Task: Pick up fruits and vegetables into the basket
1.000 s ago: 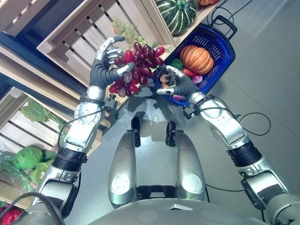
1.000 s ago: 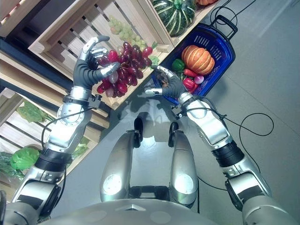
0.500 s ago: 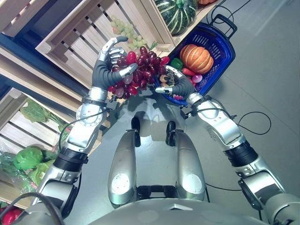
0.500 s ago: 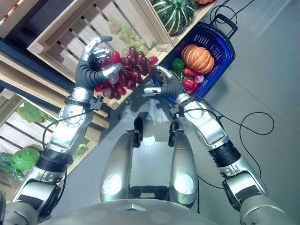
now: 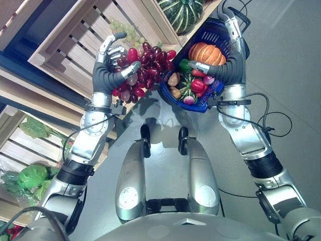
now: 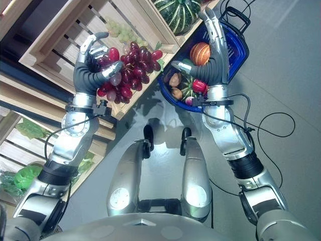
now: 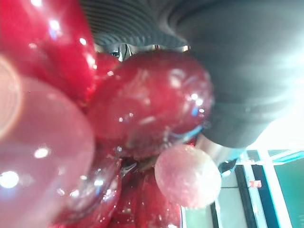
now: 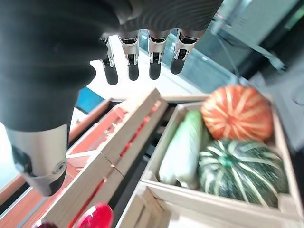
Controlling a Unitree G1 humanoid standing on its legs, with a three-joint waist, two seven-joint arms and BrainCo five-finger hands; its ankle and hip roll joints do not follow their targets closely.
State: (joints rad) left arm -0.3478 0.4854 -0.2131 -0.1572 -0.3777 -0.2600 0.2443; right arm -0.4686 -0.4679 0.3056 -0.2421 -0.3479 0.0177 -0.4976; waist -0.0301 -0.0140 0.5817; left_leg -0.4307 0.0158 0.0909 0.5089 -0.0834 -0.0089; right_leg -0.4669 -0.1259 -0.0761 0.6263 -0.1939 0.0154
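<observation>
A: Looking at the wooden crates (image 5: 75, 47) on the left first, what fills them?

B: Green grapes (image 5: 123, 30) lie in one, and a striped green squash (image 5: 183, 12) sits in the crate to its right. Leafy greens (image 5: 30, 175) show on a lower shelf.

A: And the blue basket (image 5: 233, 30)?

B: It is at the right, beside the crates. An orange pumpkin (image 5: 206, 53) is already in it, with a green pepper (image 5: 184, 65), a small red fruit (image 5: 197, 85) and some brown ones (image 5: 174, 79). So I judge a good part of the task is done.

A: What is left?

B: The bunch of red grapes (image 5: 143, 70) is not yet in the basket. The left hand (image 5: 113, 68) has its fingers and thumb curled round the bunch and holds it up, just left of the basket rim. I think lowering it in is the step at hand.

A: How do the grapes look?

B: Glossy, dark red, some paler pink, hanging in a loose cluster.

A: The right hand (image 5: 228, 47)?

B: Its fingers are straight and hold nothing, raised by the basket.
</observation>
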